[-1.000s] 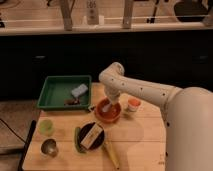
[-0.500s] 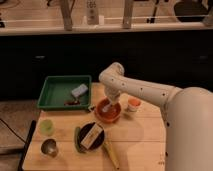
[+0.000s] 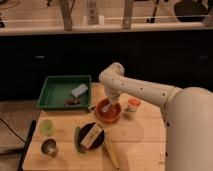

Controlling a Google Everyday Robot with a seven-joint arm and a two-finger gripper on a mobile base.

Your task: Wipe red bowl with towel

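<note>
The red bowl (image 3: 109, 114) sits near the middle of the wooden table (image 3: 145, 145). A pale towel (image 3: 104, 106) lies inside the bowl. My gripper (image 3: 108, 102) points down into the bowl, right over the towel, at the end of the white arm (image 3: 145, 92) that reaches in from the right.
A green tray (image 3: 55, 95) with a blue-grey sponge (image 3: 78, 91) stands at the back left. A small orange-lidded container (image 3: 132, 106) is right of the bowl. A dark bowl with a box (image 3: 91, 136), a banana (image 3: 111, 153), a green cup (image 3: 46, 126) and a metal cup (image 3: 48, 147) are in front.
</note>
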